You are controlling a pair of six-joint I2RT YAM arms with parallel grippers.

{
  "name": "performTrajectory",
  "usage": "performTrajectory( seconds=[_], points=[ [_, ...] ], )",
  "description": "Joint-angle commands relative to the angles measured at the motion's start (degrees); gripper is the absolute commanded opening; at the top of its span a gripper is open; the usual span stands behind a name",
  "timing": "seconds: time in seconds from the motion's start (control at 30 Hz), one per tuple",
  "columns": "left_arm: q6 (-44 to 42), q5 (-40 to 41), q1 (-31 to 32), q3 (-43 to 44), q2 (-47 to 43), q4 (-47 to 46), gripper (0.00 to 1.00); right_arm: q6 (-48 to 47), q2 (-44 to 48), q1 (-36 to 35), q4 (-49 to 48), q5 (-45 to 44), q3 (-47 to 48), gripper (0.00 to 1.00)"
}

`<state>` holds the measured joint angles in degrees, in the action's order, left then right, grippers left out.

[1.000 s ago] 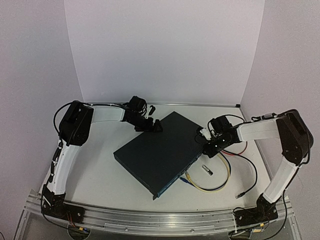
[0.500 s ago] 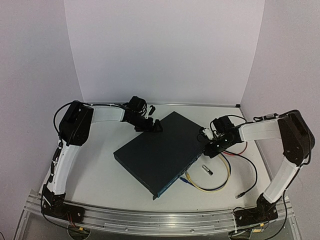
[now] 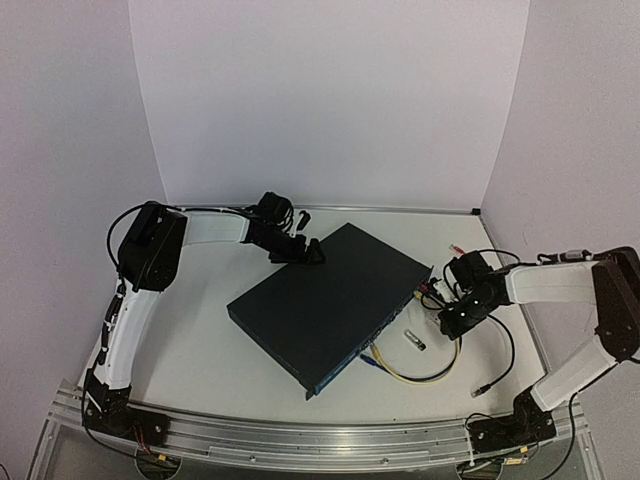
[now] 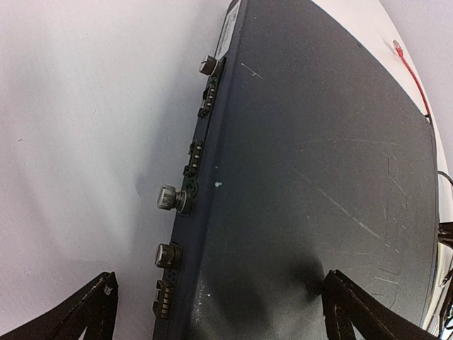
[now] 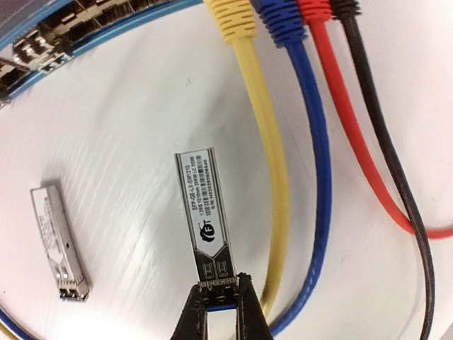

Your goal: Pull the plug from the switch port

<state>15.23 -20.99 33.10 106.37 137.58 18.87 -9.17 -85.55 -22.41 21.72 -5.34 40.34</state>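
Note:
The switch (image 3: 330,295) is a flat dark navy box lying askew mid-table; its socket face (image 5: 64,32) looks right. My right gripper (image 5: 219,287) is shut on the tail end of a small silver plug-in module (image 5: 205,212), the plug. It holds the plug clear of the sockets, over the white table. In the top view this gripper (image 3: 443,303) sits just right of the switch's right corner. My left gripper (image 3: 306,251) is open; its fingers (image 4: 92,312) straddle the switch's far edge (image 4: 212,234) without closing on it.
Yellow (image 5: 262,142), blue (image 5: 311,142), red (image 5: 347,127) and black (image 5: 386,134) cables run from the switch's face and loop on the table at right. A second silver module (image 5: 60,244) (image 3: 414,340) lies loose beside the switch. White walls enclose the table.
My right gripper has drawn away from the switch's socket face toward the right, taking the silver plug out with it. The left arm and the switch have not moved.

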Motion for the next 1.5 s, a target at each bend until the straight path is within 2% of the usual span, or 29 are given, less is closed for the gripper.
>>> performTrajectory(
  seconds=[0.0, 0.13, 0.27, 0.37, 0.43, 0.6, 0.83, 0.97, 1.0, 1.03, 1.13, 1.17, 1.3, 1.37, 1.47],
  points=[
    [-2.13, 11.49, -1.81, -3.65, 5.94, 12.35, 0.99, 3.86, 9.92, 0.09, 2.78, -0.64, -1.76, 0.00],
    [-2.11, 11.42, -1.90, -2.91, 6.12, 12.65, 0.99, 8.16, 16.28, 0.02, 8.30, 0.58, -1.57, 0.00],
    [-2.10, 11.17, -1.90, -2.62, 6.07, 12.68, 0.99, 14.84, 18.55, -0.45, 15.45, 3.05, 1.11, 0.00],
    [-1.88, 11.08, -1.90, -2.63, 5.95, 12.54, 1.00, 17.97, 19.10, -3.39, 15.91, 5.48, 1.34, 0.00],
    [-1.69, 10.93, -1.89, -2.82, 5.78, 12.44, 1.00, 19.16, 18.76, -7.25, 15.91, 3.76, 1.26, 0.00],
    [-1.43, 10.94, -1.87, -3.63, 5.14, 11.80, 1.00, 21.51, 14.22, -15.17, 15.21, 3.47, 2.05, 0.00],
    [-1.25, 10.88, -1.86, -4.51, 4.56, 11.04, 1.00, 24.04, 2.99, -19.58, 10.28, 2.32, 4.10, 0.02],
    [-1.18, 10.88, -1.86, -4.76, 4.43, 10.75, 0.99, 23.33, 0.35, -20.71, 6.90, 4.77, 4.69, 0.12],
    [-1.17, 10.96, -1.88, -4.84, 4.32, 10.69, 0.99, 22.94, 0.47, -20.73, 6.75, 4.88, 4.79, 0.17],
    [-1.16, 10.96, -1.86, -4.97, 4.25, 10.58, 0.99, 22.45, 0.87, -20.75, 6.69, 4.90, 4.77, 0.26],
    [-1.11, 11.17, -1.86, -5.22, 4.12, 10.56, 0.99, 21.84, 4.02, -20.75, 6.71, 4.48, 4.38, 0.72],
    [-1.04, 11.30, -1.88, -5.31, 4.02, 10.60, 1.00, 22.00, 5.79, -20.78, 6.71, 3.32, 4.25, 0.80],
    [-0.90, 11.40, -1.90, -6.54, 2.96, 10.02, 1.00, 24.54, 13.97, -20.48, 6.74, -6.97, 3.60, 0.87],
    [-0.98, 11.57, -1.90, -6.98, 2.66, 9.87, 1.00, 24.51, 17.43, -18.05, 6.85, -9.70, 3.99, 0.90],
    [-1.17, 11.43, -1.89, -6.92, 2.65, 9.87, 1.00, 25.37, 20.37, -8.01, 6.74, -1.39, 5.74, 0.96]
  ],
)
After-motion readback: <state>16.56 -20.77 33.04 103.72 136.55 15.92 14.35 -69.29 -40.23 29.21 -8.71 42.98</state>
